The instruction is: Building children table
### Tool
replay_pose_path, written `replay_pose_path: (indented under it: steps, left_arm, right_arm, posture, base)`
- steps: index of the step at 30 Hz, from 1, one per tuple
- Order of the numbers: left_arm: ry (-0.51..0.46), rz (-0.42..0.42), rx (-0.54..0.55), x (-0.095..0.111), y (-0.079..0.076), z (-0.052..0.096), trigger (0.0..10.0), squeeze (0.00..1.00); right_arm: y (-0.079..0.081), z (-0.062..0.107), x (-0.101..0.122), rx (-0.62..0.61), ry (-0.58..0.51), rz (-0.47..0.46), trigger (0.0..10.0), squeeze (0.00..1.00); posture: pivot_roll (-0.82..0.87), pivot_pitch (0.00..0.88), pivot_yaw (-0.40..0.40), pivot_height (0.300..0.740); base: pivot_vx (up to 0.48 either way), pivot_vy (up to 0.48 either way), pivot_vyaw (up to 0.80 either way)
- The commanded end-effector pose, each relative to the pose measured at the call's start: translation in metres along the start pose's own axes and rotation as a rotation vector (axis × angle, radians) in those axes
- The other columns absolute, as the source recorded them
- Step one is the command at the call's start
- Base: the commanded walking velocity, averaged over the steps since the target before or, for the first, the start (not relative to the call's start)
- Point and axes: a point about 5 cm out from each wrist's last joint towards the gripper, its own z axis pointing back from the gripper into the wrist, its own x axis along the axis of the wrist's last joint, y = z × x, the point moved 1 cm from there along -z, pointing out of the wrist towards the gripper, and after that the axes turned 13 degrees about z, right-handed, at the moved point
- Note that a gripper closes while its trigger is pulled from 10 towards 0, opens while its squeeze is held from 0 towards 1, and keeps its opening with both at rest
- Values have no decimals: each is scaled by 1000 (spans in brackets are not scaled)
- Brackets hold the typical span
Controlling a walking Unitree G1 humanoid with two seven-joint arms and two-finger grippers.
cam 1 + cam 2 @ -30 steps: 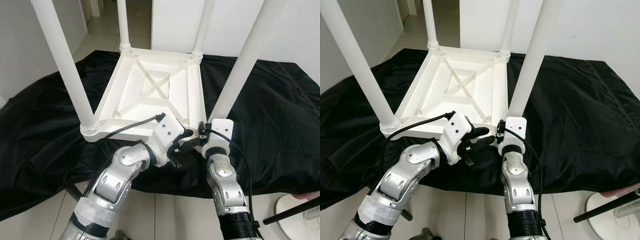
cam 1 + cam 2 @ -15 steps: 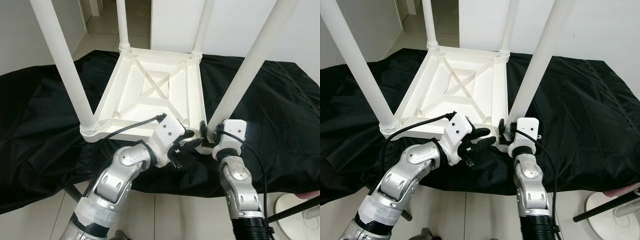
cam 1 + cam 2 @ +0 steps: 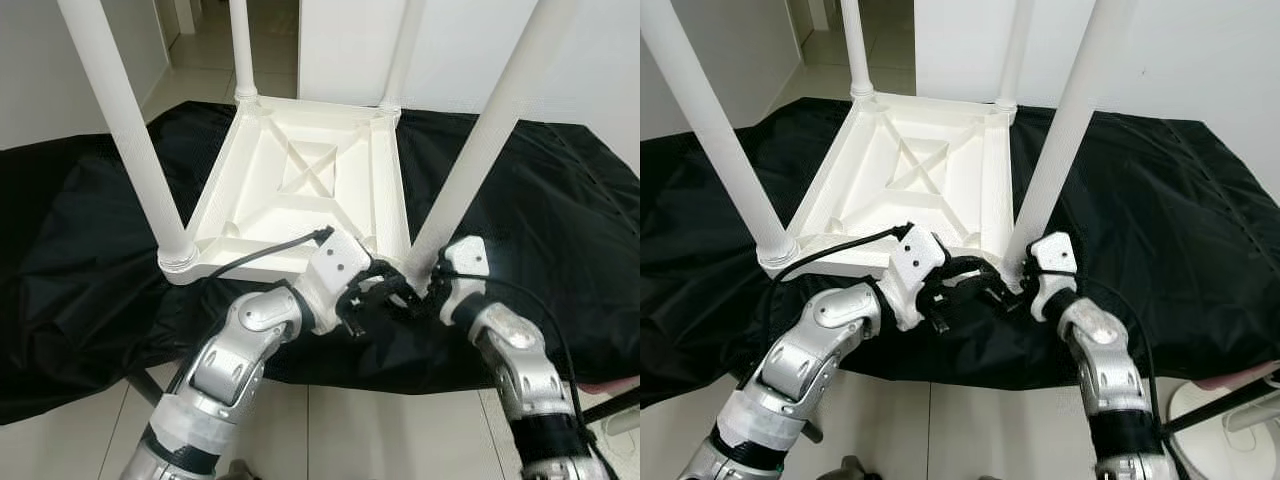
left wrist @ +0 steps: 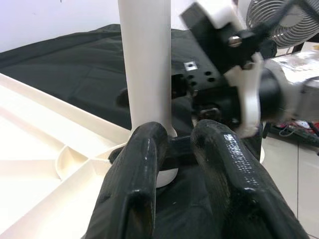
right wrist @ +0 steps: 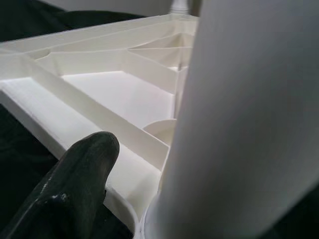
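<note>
A white plastic children's table (image 3: 215, 205) lies upside down on a black cloth, its legs pointing up. My right gripper (image 3: 424, 288) sits at the foot of the near right leg (image 3: 480, 130), open around it where it meets the table corner. In the right wrist view the leg (image 5: 249, 124) stands right beside one finger (image 5: 75, 184). My left gripper (image 3: 390, 294) hovers just left of that same corner, slightly open with nothing between its fingers (image 4: 144, 149). Beyond them the leg (image 4: 147, 59) rises from its socket.
The black cloth (image 3: 560, 200) spreads widely around the table over a tiled floor (image 3: 340, 440). The near left leg (image 3: 125, 130) and two far legs (image 3: 240, 50) stand tall. A fan (image 4: 279, 20) and a black rod (image 3: 1225, 400) are off to the right.
My right arm has swung outward to the right and its wrist has turned, with the gripper staying at the leg's foot. The left gripper has held its place.
</note>
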Motion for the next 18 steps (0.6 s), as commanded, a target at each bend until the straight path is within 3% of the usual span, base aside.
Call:
replay_pose_path:
  steps: [1, 4, 5, 6, 8, 18]
  left_arm:
    - [-1, -11, 38, 0, 3, -2, 10000, 0]
    - [-3, -12, 40, 0, 3, -2, 10000, 0]
    - [-4, -13, 42, 0, 3, -2, 10000, 0]
    - [-5, -13, 43, 0, 3, -2, 10000, 0]
    - [-6, -13, 45, 0, 2, -1, 10000, 0]
    - [-5, -11, 58, -1, 2, 2, 10000, 0]
  right_arm:
    - [-1, -3, -4, 25, 10, 13, 10000, 0]
    - [-5, -8, -4, 45, 9, 23, 10000, 0]
    - [-6, -11, -5, 63, 16, 28, 7333, 0]
    - [-8, -13, -6, 81, 17, 29, 7333, 0]
    - [-9, -15, -9, 112, 16, 25, 0, 0]
    - [-8, -12, -16, 156, 21, 10, 0, 0]
  posture:
    - [-6, 0, -18, 740]
    - [-2, 0, -20, 740]
    - [3, 0, -22, 740]
    - [3, 0, -22, 740]
    - [9, 0, -25, 740]
    - [25, 0, -32, 740]
  base:
    - [0, 0, 0]
    - [0, 0, 0]
    - [0, 0, 0]
    - [0, 0, 0]
    - [0, 0, 0]
    - [0, 0, 0]
